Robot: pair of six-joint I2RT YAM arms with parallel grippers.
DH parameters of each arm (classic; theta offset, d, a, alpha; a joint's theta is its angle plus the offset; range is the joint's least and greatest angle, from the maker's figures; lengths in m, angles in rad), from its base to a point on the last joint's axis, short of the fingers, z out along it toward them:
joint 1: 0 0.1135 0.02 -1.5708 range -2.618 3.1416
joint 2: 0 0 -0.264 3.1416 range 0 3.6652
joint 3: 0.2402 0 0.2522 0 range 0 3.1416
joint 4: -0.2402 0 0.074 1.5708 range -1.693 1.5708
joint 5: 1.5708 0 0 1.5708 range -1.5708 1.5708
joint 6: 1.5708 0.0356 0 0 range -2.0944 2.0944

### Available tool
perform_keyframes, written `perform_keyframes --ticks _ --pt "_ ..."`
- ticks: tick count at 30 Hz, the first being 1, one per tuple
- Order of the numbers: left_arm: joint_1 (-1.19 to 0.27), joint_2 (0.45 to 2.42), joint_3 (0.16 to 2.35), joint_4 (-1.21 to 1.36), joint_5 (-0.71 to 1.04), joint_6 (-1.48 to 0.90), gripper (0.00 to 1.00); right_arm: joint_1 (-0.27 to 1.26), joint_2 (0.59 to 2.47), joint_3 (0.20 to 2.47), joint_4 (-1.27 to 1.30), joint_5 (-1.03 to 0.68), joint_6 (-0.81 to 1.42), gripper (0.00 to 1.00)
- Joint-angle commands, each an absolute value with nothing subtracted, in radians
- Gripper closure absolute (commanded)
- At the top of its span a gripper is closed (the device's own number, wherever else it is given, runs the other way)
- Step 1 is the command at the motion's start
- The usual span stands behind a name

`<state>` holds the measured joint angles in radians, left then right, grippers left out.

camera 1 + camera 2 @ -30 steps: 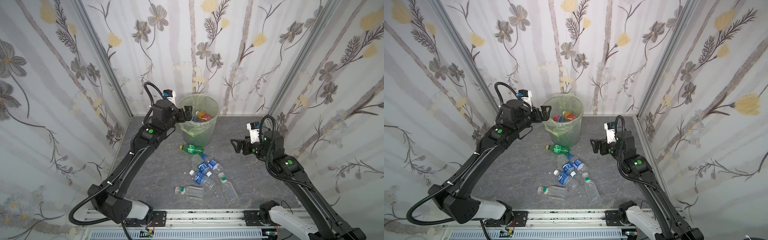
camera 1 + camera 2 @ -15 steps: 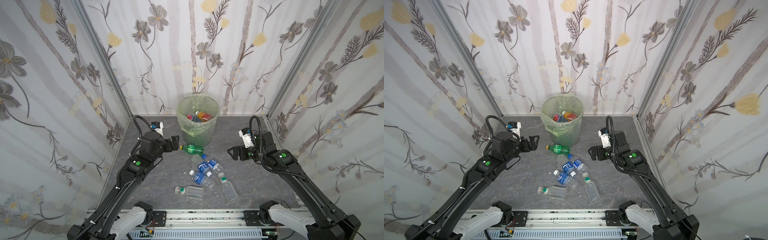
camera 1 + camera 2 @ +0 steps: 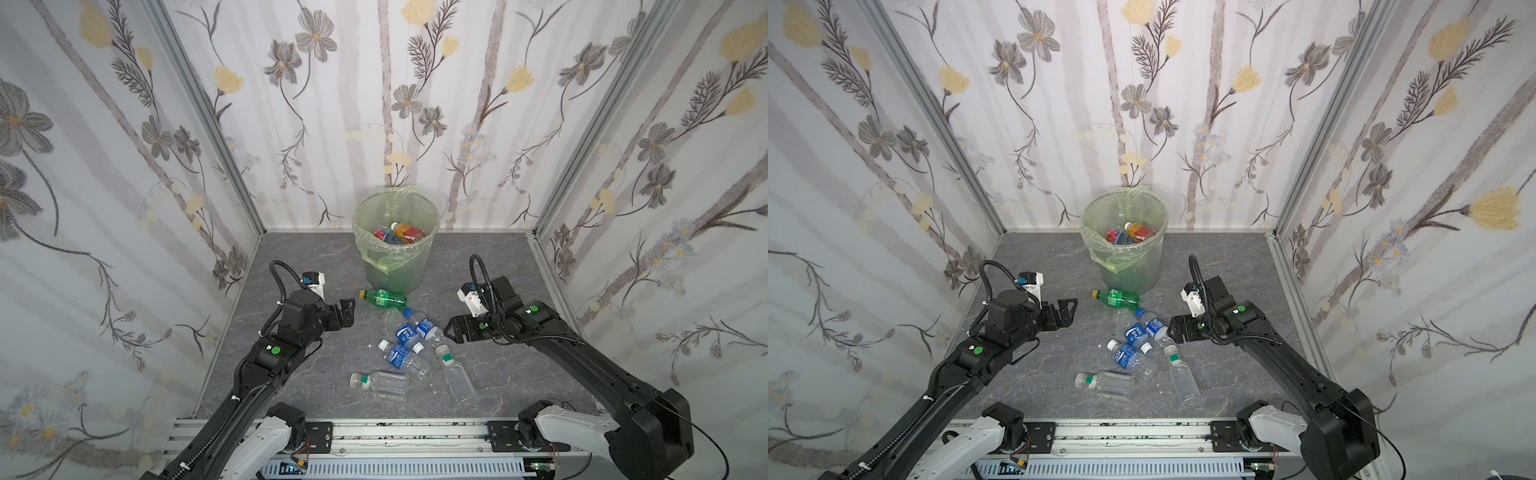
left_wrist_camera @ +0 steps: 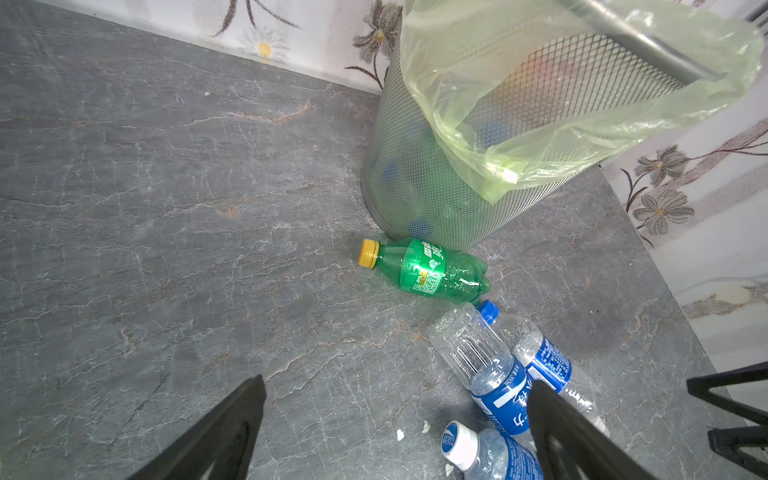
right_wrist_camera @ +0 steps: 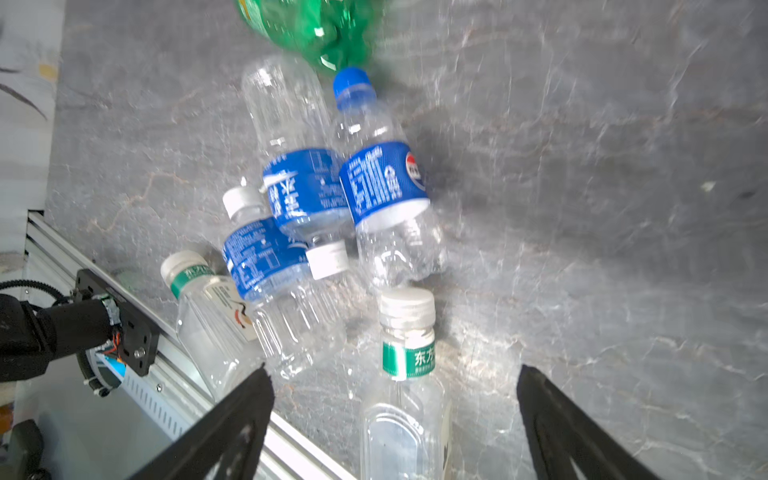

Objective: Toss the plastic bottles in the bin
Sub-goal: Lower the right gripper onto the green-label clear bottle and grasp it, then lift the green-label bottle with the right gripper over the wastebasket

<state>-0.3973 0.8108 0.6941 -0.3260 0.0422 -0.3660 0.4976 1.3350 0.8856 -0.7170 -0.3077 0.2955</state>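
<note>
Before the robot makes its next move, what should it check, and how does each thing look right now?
1. Left gripper open and empty: ok.
2. Right gripper open and empty: ok.
3. Bin upright, with room above the bottles inside: ok.
4. All bottles binned: not ok; six lie on the floor, among them the green bottle.
5. Green-banded bottle lined up between the right gripper's jaws: ok.
6. Grippers apart from each other: ok.
</note>
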Motion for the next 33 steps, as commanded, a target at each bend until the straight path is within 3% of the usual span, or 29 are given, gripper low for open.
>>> perform_keyframes --ticks 1,22,33 --pt "-0.397 0.797 0.683 -0.307 0.027 -0.371 0.00 0.539 1.325 0.852 -0.725 -0.315 0.371 0.07" --pt "-0.397 0.825 0.710 -0.304 -0.038 -0.346 0.00 0.763 1.389 0.646 -0.623 -0.204 0.549 0.15" --pt "-0.396 0.810 0.712 -0.304 -0.051 -0.348 0.00 0.769 1.406 0.617 -0.561 -0.120 0.579 0.34"
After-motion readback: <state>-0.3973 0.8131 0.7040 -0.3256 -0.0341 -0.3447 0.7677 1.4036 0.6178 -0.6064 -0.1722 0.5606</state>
